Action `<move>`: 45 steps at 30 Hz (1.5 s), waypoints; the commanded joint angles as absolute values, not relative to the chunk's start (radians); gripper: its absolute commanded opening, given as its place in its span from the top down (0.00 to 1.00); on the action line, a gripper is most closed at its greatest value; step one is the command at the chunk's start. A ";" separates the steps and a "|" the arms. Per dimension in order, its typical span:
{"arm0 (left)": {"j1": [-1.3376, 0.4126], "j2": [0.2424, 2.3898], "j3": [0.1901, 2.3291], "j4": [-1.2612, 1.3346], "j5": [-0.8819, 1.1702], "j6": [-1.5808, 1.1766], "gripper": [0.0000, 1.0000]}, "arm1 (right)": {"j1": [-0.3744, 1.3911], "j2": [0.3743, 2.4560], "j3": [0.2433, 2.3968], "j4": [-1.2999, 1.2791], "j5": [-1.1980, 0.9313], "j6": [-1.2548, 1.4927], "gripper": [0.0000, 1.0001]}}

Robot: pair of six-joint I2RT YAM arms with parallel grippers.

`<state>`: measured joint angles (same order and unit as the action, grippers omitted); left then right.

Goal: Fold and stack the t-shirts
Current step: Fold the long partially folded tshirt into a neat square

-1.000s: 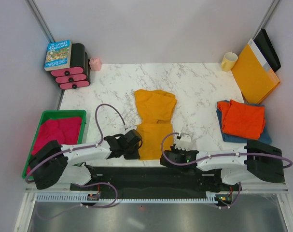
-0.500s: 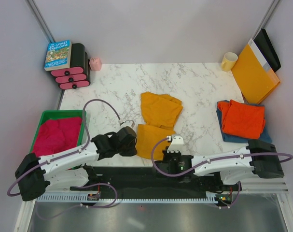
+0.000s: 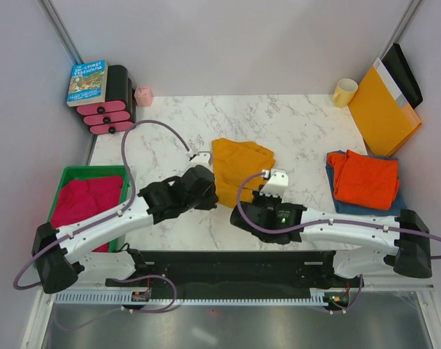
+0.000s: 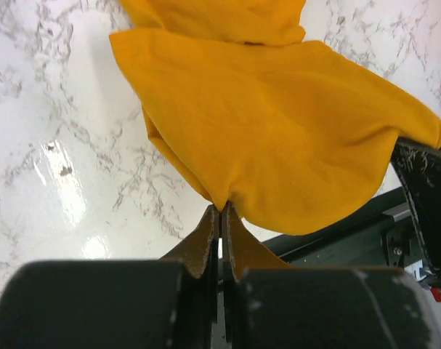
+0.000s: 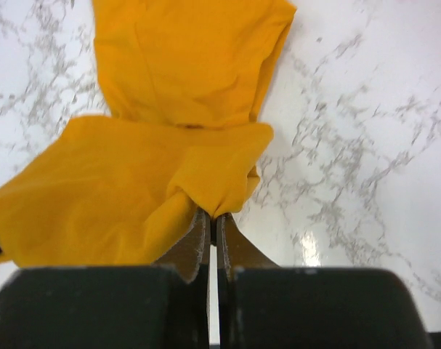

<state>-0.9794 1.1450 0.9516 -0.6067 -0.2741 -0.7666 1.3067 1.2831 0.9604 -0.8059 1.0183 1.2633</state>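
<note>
The mustard-yellow t-shirt sits mid-table, its near half lifted. Your left gripper is pressed together on the near-left hem corner, and your right gripper is pinching the near-right corner. The cloth looks light, soft and limp and sags between the grips, so hold the corners level and taut as you fold toward the far side. The orange-red t-shirt lies on the blue t-shirt at the right, well apart. The envelope and mug are far right, the green tray left. Nothing seems to stand in the way.

Bare marble table lies open behind the mustard-yellow t-shirt and between it and the orange-red t-shirt at the right edge. A green tray borders the left side; a drawer unit, pink cup, yellow mug and envelope crowd the far corners.
</note>
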 commanded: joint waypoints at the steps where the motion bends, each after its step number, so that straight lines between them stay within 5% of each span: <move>1: -0.960 1.248 1.075 -0.577 -0.357 -0.660 0.98 | 1.178 1.262 1.028 -0.697 1.054 1.003 1.00; 14: -0.718 1.552 1.396 -0.522 -0.325 -0.505 0.98 | 0.721 1.548 1.261 -0.371 0.813 0.604 1.00; 45: -0.456 2.304 2.114 -0.557 -0.143 -0.482 0.98 | 0.437 2.304 1.931 -0.284 0.474 0.497 1.00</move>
